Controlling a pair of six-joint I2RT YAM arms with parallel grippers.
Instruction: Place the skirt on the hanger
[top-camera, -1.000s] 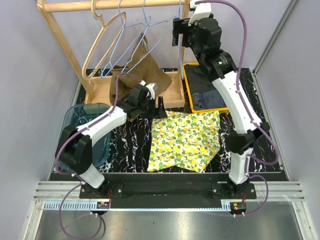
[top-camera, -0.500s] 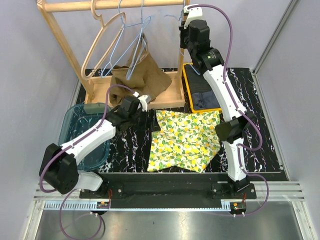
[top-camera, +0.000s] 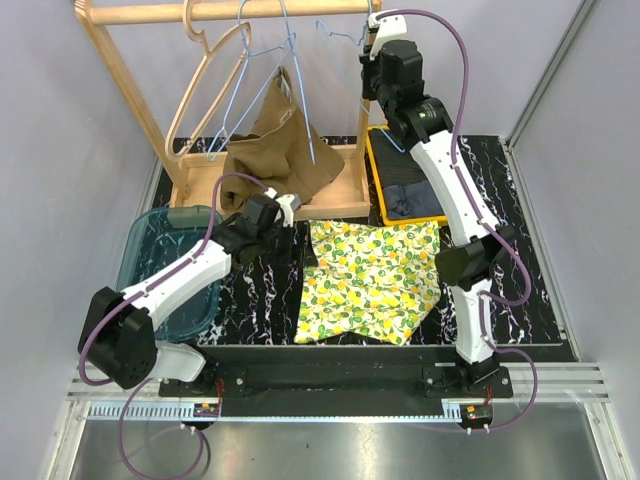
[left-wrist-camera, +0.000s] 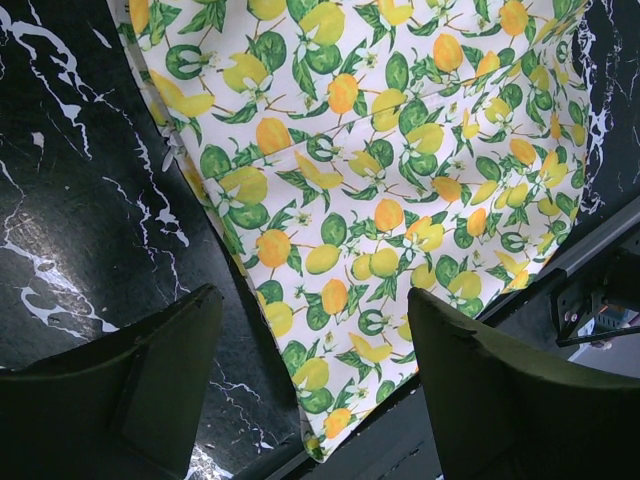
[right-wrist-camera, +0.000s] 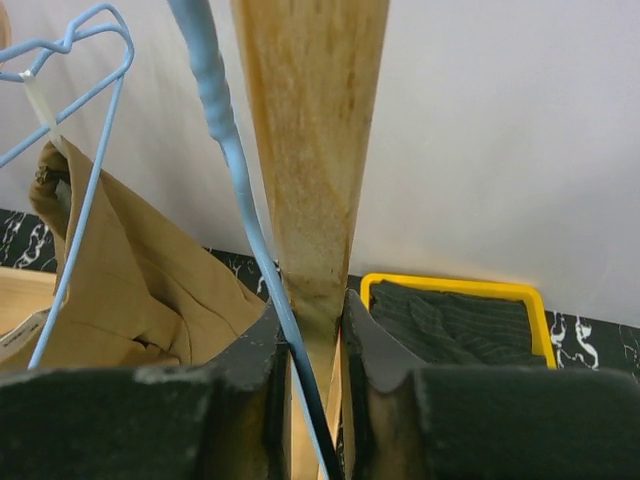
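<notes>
left gripper (left-wrist-camera: 315, 305): jaws wide, holding nothing, above the lemon-print skirt (top-camera: 375, 275) | skirt: spread flat just in front of the wooden rack (top-camera: 130, 12) | right gripper (right-wrist-camera: 315, 325): nearly closed, seemingly pinching the blue wire hanger (right-wrist-camera: 215, 90) at the rack's right post

The left arm (top-camera: 190, 272) and the right arm (top-camera: 462, 195) look the same. Each has white shells and black joints. A long purple cable (top-camera: 120, 432) runs along each one. Each stands on a black base (top-camera: 192, 378). The jaws are thick and dark.
</notes>
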